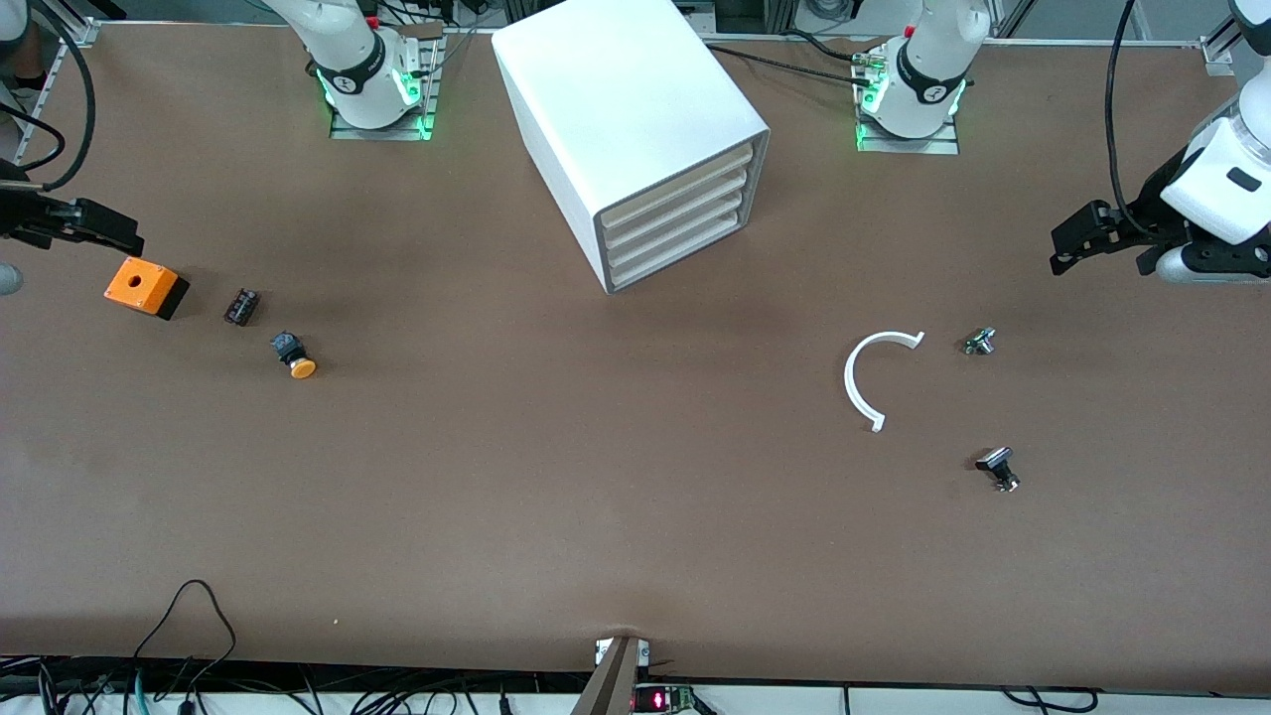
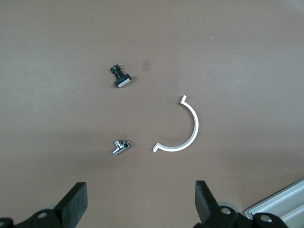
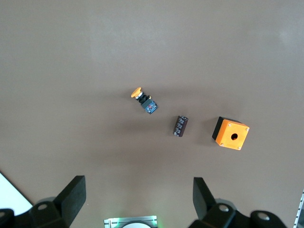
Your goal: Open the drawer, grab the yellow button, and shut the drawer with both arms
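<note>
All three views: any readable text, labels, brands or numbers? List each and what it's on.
None can be read.
Round emblems on the two arm bases: too small to read.
Red lit display on a device at the table's camera-side edge: blurred.
Cabinet, button, orange box: no markings seen.

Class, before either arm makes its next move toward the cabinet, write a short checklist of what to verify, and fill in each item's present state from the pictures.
1. Top drawer shut, not yet pulled: ok.
2. Left gripper jaws open, holding nothing, over the table's left-arm end: ok.
3. Right gripper jaws open, holding nothing, above the orange box: ok.
4. Button inside the drawer: not ok; it lies on the table beside a small black part.
5. White curved piece apart from the cabinet front: ok.
6. Drawer's contents: cannot tell.
</note>
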Controlling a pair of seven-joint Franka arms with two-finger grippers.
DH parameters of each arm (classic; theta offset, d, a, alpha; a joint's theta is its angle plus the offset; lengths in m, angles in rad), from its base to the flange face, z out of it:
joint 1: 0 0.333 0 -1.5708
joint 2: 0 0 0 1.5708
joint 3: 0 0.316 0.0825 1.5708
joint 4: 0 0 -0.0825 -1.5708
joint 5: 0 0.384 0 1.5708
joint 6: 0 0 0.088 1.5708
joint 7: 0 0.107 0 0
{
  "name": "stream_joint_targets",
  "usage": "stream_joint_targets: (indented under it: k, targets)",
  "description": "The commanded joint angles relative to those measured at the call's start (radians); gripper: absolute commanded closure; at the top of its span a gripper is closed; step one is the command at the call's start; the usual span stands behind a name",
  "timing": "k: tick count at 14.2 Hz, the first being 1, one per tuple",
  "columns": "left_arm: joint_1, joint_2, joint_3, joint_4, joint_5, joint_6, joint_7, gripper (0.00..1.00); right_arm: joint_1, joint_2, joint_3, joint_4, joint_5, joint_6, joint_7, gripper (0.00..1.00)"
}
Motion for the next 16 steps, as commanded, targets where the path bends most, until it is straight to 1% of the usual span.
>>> stream_joint_targets:
  k: [1, 6, 10, 11, 14, 16]
  targets:
    - [0.0, 0.017, -0.007, 0.044, 0.02, -0.049, 0.013, 0.0, 0.0, -0.006, 0.002, -0.01, 0.027, -0.003, -0.008, 0.0]
    - [0.0, 0.017, -0.007, 0.044, 0.014, -0.053, 0.009, 0.0, 0.0, -0.015, 0.004, -0.008, 0.034, 0.006, -0.008, 0.0]
    - [0.004, 0.019, -0.005, 0.043, 0.007, -0.051, -0.045, 0.0, 0.0, -0.034, -0.001, -0.014, 0.043, 0.005, -0.01, 0.0]
    - [0.006, 0.019, -0.007, 0.043, 0.007, -0.051, -0.039, 0.0, 0.0, -0.06, 0.002, -0.039, 0.043, 0.014, -0.01, 0.0]
    - [0.006, 0.019, -0.005, 0.043, 0.007, -0.053, -0.043, 0.0, 0.0, -0.178, 0.002, -0.219, 0.042, 0.112, -0.01, 0.0]
    - [0.006, 0.019, -0.005, 0.043, 0.007, -0.051, -0.043, 0.0, 0.001, -0.157, 0.002, -0.217, 0.042, 0.099, -0.008, 0.0]
